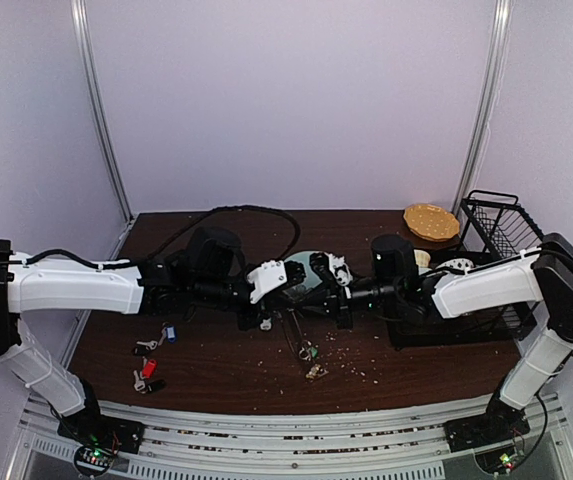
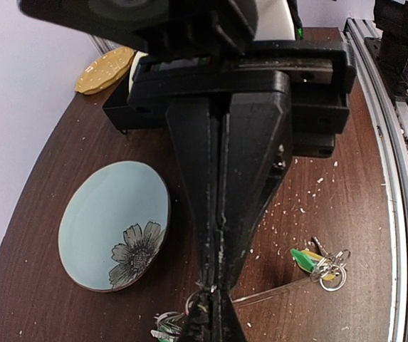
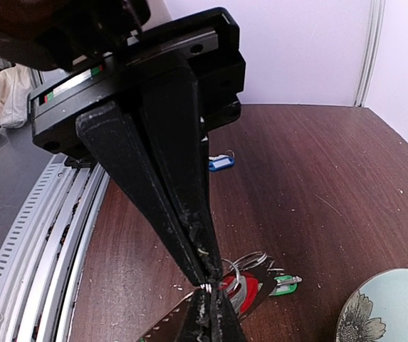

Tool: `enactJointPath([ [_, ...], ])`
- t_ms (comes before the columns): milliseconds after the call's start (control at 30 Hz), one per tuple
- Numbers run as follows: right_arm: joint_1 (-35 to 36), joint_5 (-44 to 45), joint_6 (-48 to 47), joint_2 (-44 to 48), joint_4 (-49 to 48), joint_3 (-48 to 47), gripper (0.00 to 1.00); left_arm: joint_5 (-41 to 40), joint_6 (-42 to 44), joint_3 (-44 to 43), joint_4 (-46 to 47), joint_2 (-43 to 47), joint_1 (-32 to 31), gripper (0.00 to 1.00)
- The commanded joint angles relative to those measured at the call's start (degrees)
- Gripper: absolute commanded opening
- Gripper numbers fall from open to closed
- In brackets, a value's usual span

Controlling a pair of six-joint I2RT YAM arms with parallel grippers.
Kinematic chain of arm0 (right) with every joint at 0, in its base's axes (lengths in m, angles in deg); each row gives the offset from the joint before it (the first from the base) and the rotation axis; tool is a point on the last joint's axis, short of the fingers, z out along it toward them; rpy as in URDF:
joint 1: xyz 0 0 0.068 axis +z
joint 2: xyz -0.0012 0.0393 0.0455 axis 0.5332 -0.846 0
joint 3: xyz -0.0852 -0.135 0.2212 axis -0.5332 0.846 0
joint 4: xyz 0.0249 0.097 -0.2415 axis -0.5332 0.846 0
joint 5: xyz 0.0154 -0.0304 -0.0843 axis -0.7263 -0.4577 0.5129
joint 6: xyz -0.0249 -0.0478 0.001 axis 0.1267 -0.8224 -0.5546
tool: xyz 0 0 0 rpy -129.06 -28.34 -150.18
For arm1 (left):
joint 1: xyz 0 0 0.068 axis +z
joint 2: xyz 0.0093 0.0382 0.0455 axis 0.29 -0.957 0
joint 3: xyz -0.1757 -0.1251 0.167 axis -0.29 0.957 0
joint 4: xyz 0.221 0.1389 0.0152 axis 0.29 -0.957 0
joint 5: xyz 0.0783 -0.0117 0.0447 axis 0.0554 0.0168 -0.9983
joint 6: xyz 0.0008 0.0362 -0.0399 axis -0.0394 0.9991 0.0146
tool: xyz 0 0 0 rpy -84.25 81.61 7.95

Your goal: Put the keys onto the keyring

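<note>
**Both grippers clamped on keyring**

The thin grey keyring [image 2: 271, 291] hung at table centre, pinched by the left gripper [image 2: 212, 306] and right gripper [image 3: 205, 299], with a green-tagged key [image 2: 303, 258] at its end. The flowered plate [image 2: 111, 224] lay at twelve o'clock and the blue-tagged key [image 1: 169, 333] at nine.

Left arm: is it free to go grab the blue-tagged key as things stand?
Probably not yet: the left gripper is shut, seemingly pinching the keyring, and must let go first. The blue-tagged key itself lies unobstructed beside that arm.
</note>
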Motion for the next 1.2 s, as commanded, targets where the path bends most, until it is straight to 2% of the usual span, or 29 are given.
enactJointPath([
  [0,0.09,-0.31,-0.03,1.27,-1.36,0.20,0.00,3.44,-2.55,1.49,5.44,2.23,1.34,0.03],
  [33,0.04,-0.28,0.82,1.54,-2.61,1.13,0.00,5.20,-3.60,1.88,5.70,2.40,2.32,0.20],
  [67,0.04,-0.29,1.16,1.65,-3.29,1.92,0.00,6.86,-4.24,2.49,6.20,2.64,3.15,0.27],
  [233,0.09,-1.08,3.62,1.86,-7.00,3.67,0.00,14.02,-1.84,6.50,9.43,5.70,4.32,0.34],
  [400,0.03,-2.82,6.79,1.70,-11.49,4.28,0.00,14.21,0.76,7.46,9.08,5.88,4.38,0.30],
  [567,0.16,-2.91,11.75,1.85,-19.08,5.20,0.00,14.37,-0.14,6.17,9.58,4.99,4.33,0.29],
  [833,0.34,-2.09,13.23,2.54,-21.20,5.87,0.00,19.18,-3.39,4.01,11.70,7.15,4.32,0.23],
  [900,0.35,-1.95,12.78,2.63,-20.91,6.06,0.00,19.24,-4.51,5.00,14.29,8.42,4.32,0.19],
  [933,0.32,-1.96,12.76,2.59,-20.91,6.08,0.00,17.98,-4.95,4.64,14.28,8.11,4.30,0.13],
  [1000,0.42,-2.05,12.76,2.76,-20.96,5.97,0.00,13.63,-5.63,2.03,11.08,5.16,4.33,0.05],
  [1067,0.45,-1.73,12.76,3.10,-20.98,6.01,0.00,12.39,-4.43,-0.88,5.50,2.62,4.40,0.06],
  [1167,0.42,-1.36,12.21,3.57,-20.03,5.92,0.00,15.52,-3.54,-1.33,4.70,1.61,4.37,0.10],
])
